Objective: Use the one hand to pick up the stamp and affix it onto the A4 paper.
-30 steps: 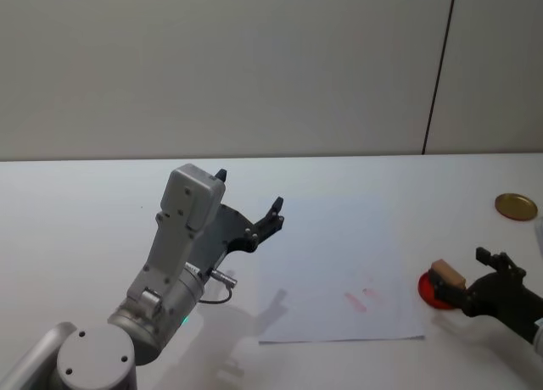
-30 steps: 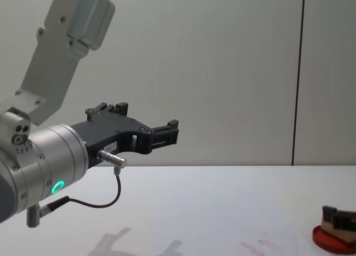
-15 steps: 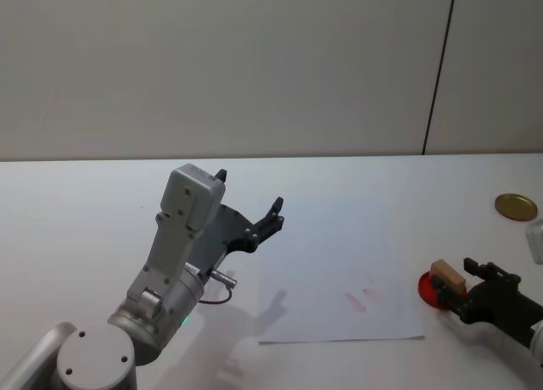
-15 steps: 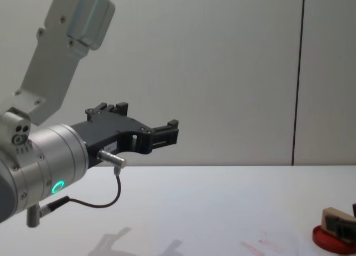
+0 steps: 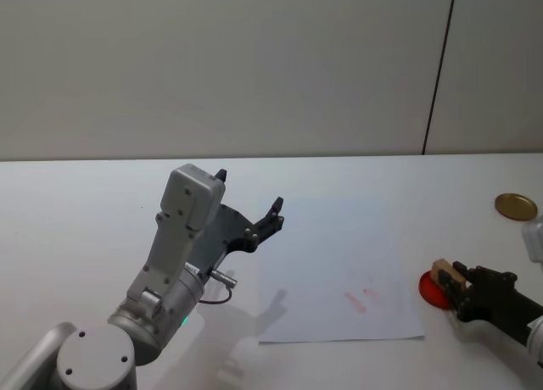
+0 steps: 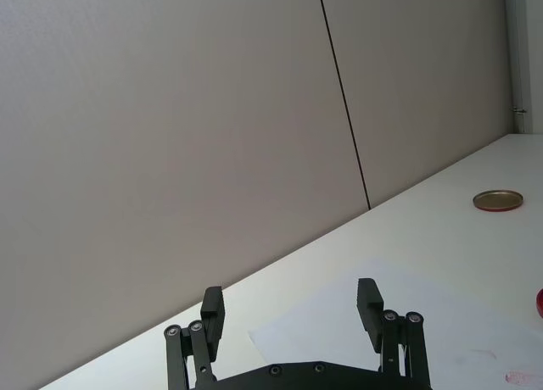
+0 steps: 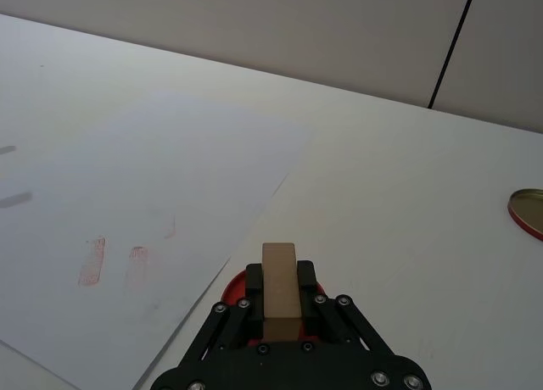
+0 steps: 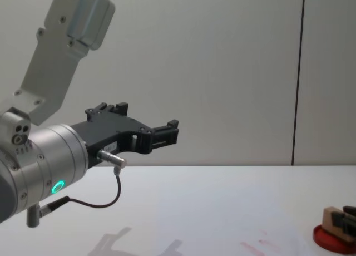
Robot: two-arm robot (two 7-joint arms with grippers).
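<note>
Since a second ago: fingers [image 7: 253, 309] of the right gripper [image 5: 454, 281] drawn in from a wide spread to a narrow clamp on both long sides of the stamp [image 5: 445, 274], and the gripper body a little lower towards the right corner of the head view. Stamp, a pale wooden block, in the same place, upright on the round red ink pad [image 5: 431, 290]. Left gripper [image 5: 250, 191] unchanged, raised over the left of the surface, fingers wide apart and holding nothing.

Ink pad right at the right-hand edge of the A4 paper [image 5: 339, 254]. Most of the sheet bare and open, apart from two faint red stamp marks [image 5: 355, 301] near its front right part. Round brass-coloured lid [image 5: 516, 206] well apart, farther back by the right edge of the head view.

Plain white surface [image 5: 85, 203] all around. Behind it a grey panelled wall [image 5: 254, 68] with one dark vertical seam [image 5: 437, 68].
</note>
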